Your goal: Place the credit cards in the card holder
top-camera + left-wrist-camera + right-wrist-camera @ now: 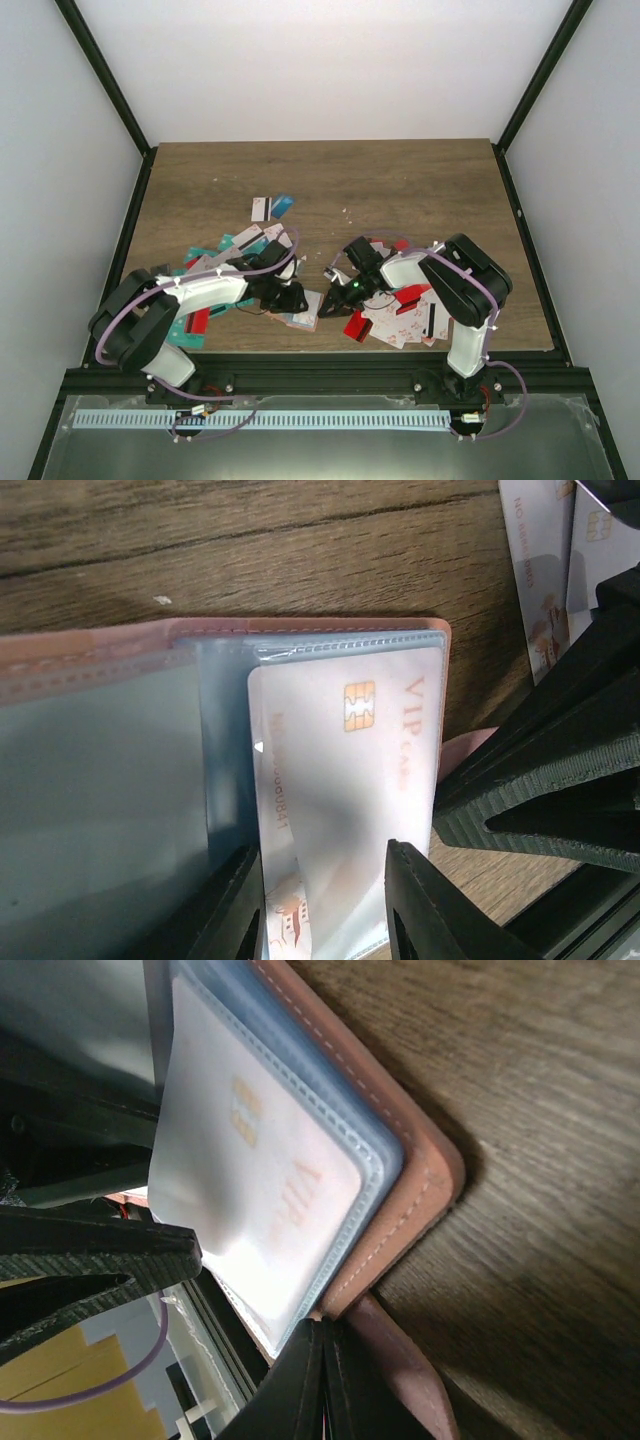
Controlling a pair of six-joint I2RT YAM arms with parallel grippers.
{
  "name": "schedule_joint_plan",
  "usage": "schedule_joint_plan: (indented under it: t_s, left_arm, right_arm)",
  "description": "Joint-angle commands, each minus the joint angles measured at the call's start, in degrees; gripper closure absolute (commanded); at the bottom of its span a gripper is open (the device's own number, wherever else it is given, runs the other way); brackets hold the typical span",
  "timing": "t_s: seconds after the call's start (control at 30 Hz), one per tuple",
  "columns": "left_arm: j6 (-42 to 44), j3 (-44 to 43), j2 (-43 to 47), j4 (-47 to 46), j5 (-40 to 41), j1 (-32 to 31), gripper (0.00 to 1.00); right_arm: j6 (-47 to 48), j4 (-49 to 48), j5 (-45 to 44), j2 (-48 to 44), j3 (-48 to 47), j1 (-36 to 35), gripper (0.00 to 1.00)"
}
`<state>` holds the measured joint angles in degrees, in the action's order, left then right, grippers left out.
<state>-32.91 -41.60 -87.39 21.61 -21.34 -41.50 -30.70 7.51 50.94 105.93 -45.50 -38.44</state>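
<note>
The salmon-pink folding card holder (pixel 300 628) with stitched edges lies open on the brown wooden table (pixel 400 190), close to its near edge and a little left of the middle. In the top view it is mostly hidden under the two wrists. Clear plastic sleeves fill the inside. Behind the front sleeve (pixel 225 740) sits a white card (pixel 350 770) with a gold chip and "VIP" in gold letters; glare blurs its smaller print. Its near end is cut off by the bottom of the left wrist view.

The left gripper (pixel 322 852) has its black fingers apart on either side of that card's near end. The pictures do not settle whether they press on it.

The right gripper (pixel 322 1332) is closed tight at a corner of the card holder, with a pink flap running beside its finger. Whether anything is caught in the jaws cannot be made out.

Loose credit cards (pixel 215 250), teal, red and white, lie heaped toward the table's left edge, and more lie near its right front corner, partly covered by the arms. Two lie apart further back.
</note>
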Motion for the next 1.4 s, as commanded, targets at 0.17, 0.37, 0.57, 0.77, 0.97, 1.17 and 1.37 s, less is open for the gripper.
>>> schedule_joint_plan:
  t_s: [0.17,0.37,0.57,0.77,0.97,1.17,1.37]
  left_arm:
    - [-2.55,-5.40,0.78,8.47,0.26,-1.07,0.57]
    - [-1.09,-9.79,2.54,14.73,1.94,-0.92,0.52]
    - [0.51,-10.29,2.86,17.79,4.62,-0.52,0.55]
    - [1.85,-9.35,2.93,17.67,4.86,-0.41,0.56]
    - [1.60,-8.28,1.56,14.74,5.61,-0.34,0.69]
    - [0.87,-6.89,-0.06,11.42,4.83,-0.21,0.82]
    - [0.74,-4.66,-1.03,9.27,4.39,-0.24,0.87]
  right_arm:
    - [2.72,7.00,-15.98,2.53,-2.47,-1.25,0.96]
    - [3.86,8.74,-15.75,-0.03,-3.45,-1.25,0.94]
    - [0.60,5.40,-10.20,-3.45,-1.77,-1.23,0.91]
    - [-1.36,5.06,-9.80,-6.08,-0.03,-1.20,0.89]
    - [-3.40,3.39,-8.39,-6.99,0.28,-1.20,0.89]
    - [-6.03,0.64,-5.06,-7.93,-0.24,-1.25,0.83]
    - [-9.02,-1.09,-4.76,-7.70,-0.24,-1.21,0.82]
